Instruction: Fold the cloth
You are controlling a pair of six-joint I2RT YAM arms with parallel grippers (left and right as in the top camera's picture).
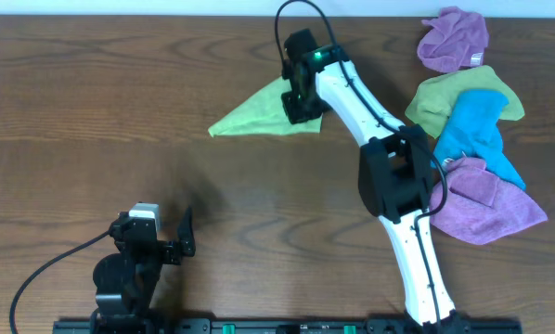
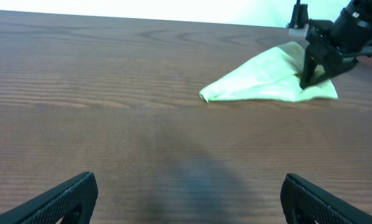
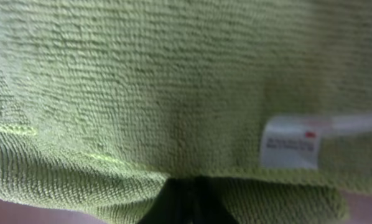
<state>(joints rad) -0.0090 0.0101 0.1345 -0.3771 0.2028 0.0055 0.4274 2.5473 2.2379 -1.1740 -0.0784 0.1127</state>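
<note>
While right pincer (image 1: 301,108) nips cloth (image 1: 251,119), seemingly triangular, left pincer (image 2: 189,202) spread wide

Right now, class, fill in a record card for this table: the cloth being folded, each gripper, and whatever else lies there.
cloth: lime-green, lying on the table in a triangle shape
tag: white, by the cloth's hem
right gripper: shut on the cloth's wide end
left gripper: open, holding nothing, well apart from the cloth
spare cloths: far purple cloth, olive cloth, blue cloth, near purple cloth, heaped on the right arm's side
</note>
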